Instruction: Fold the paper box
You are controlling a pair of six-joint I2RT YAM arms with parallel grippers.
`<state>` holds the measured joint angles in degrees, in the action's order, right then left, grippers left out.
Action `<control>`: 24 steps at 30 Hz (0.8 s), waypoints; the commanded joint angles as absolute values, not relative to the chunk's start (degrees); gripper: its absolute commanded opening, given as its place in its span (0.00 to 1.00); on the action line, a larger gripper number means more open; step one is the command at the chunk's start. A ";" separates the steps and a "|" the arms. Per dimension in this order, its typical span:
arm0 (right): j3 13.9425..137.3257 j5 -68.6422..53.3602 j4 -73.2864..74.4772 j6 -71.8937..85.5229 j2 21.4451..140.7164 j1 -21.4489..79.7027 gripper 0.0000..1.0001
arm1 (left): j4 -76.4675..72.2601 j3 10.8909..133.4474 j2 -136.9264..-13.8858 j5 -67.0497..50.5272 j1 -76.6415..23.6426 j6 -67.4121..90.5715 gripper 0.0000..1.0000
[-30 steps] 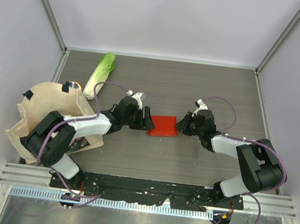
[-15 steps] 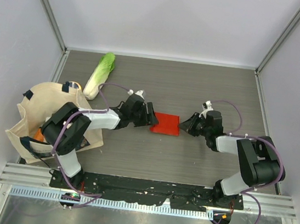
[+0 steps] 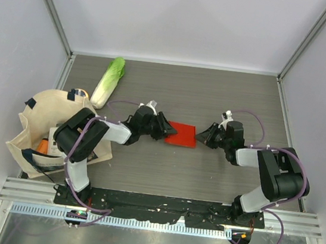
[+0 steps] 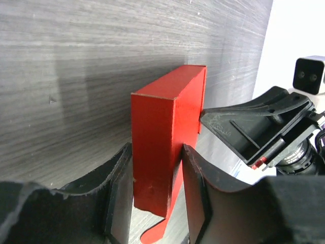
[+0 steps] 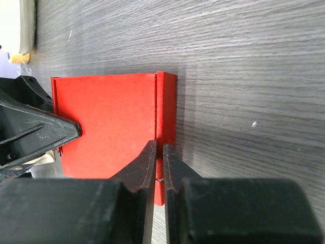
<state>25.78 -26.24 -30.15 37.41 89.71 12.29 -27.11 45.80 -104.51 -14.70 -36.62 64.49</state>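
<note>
The paper box (image 3: 181,134) is a bright red, low rectangular box lying on the dark wood-grain table (image 3: 214,98) between my two arms. My left gripper (image 3: 166,129) is at its left end. In the left wrist view the box (image 4: 162,132) stands between the two fingers (image 4: 119,173), which press on its sides, and a loose flap curls out beneath it. My right gripper (image 3: 205,136) is at its right end. In the right wrist view its jaws (image 5: 159,147) are nearly closed on the thin upright wall of the box (image 5: 106,122).
A pale green napa cabbage (image 3: 108,81) lies at the back left. A beige tote bag (image 3: 48,125) with something orange inside sits at the left edge. Grey walls enclose the table on three sides.
The box has shifted a little to the right and now lies square. My left gripper reached rightward after it, and my right gripper drew back to the right.
</note>
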 commanded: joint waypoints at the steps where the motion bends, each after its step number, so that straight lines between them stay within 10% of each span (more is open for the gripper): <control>1: 23.82 -19.78 -23.47 33.84 86.41 14.15 0.18 | -34.90 42.10 -101.87 -18.19 -35.86 71.37 0.39; 11: 30.32 4.44 -2.66 24.36 64.36 30.98 0.63 | -11.20 43.42 -91.15 -23.29 -33.67 72.07 0.24; 24: 36.90 36.36 1.06 -2.88 56.06 73.89 0.70 | 1.40 38.41 -73.22 -33.22 -27.95 84.63 0.23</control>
<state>32.27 18.41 0.99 11.05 52.47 63.79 -2.72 40.47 -77.67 -27.86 -28.93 77.97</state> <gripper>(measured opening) 0.694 0.340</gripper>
